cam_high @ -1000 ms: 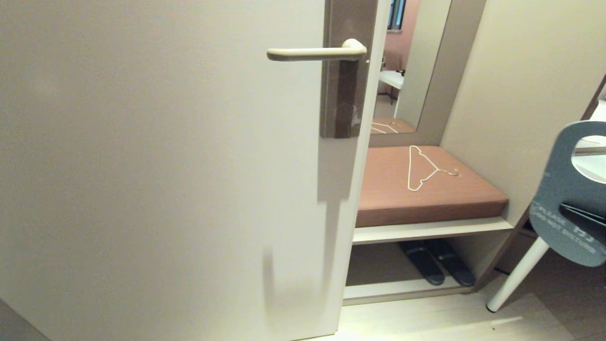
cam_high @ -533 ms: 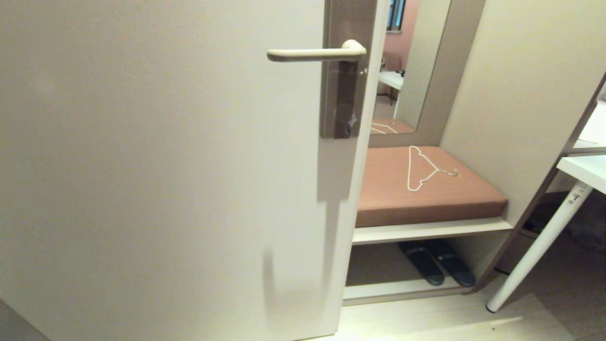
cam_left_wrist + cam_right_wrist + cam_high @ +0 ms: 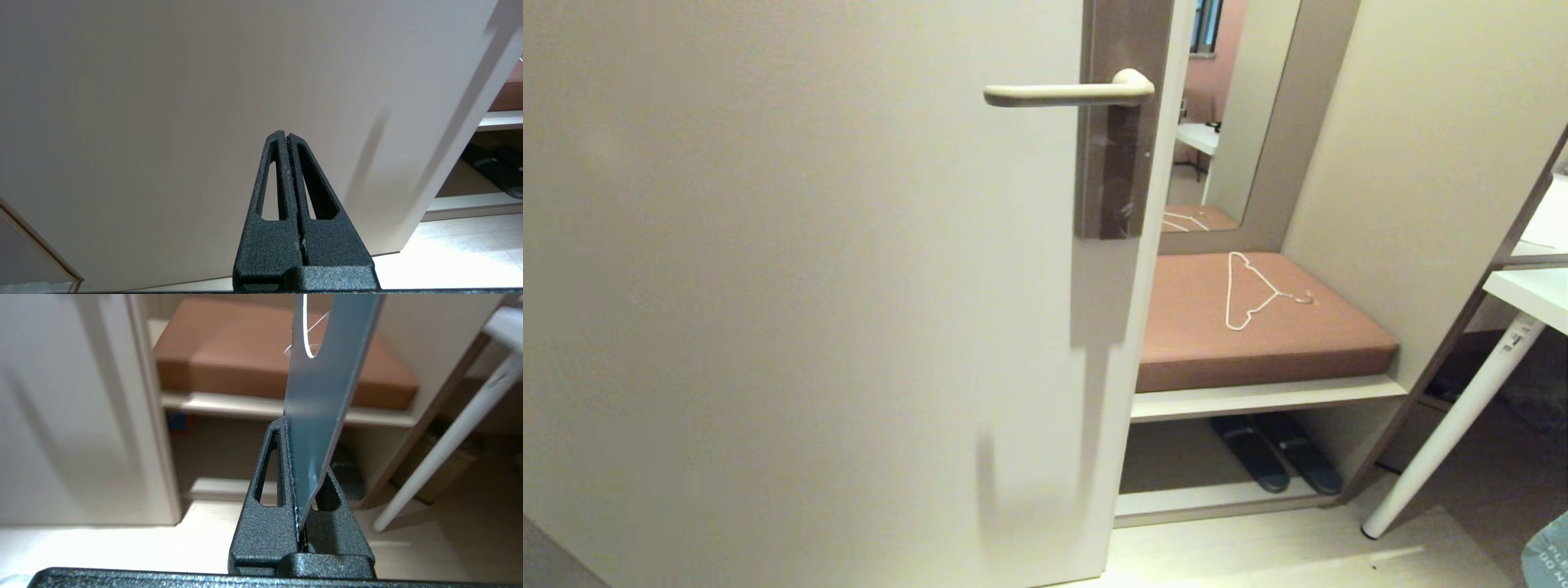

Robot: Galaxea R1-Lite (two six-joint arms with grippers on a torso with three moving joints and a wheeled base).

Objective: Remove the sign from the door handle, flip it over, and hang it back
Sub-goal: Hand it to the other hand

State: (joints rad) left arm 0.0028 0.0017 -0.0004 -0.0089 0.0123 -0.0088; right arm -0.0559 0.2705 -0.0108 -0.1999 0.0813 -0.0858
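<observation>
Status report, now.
Right gripper shut on the sign, low right. Left gripper shut, empty. Door handle bare. Nothing in the way.

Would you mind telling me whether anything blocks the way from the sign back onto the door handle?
Nothing visible does. The door handle juts out bare along its whole length, its free end open. The sign, clamped in the right hand, sits low at the head view's bottom right corner, with only open air between them.
</observation>
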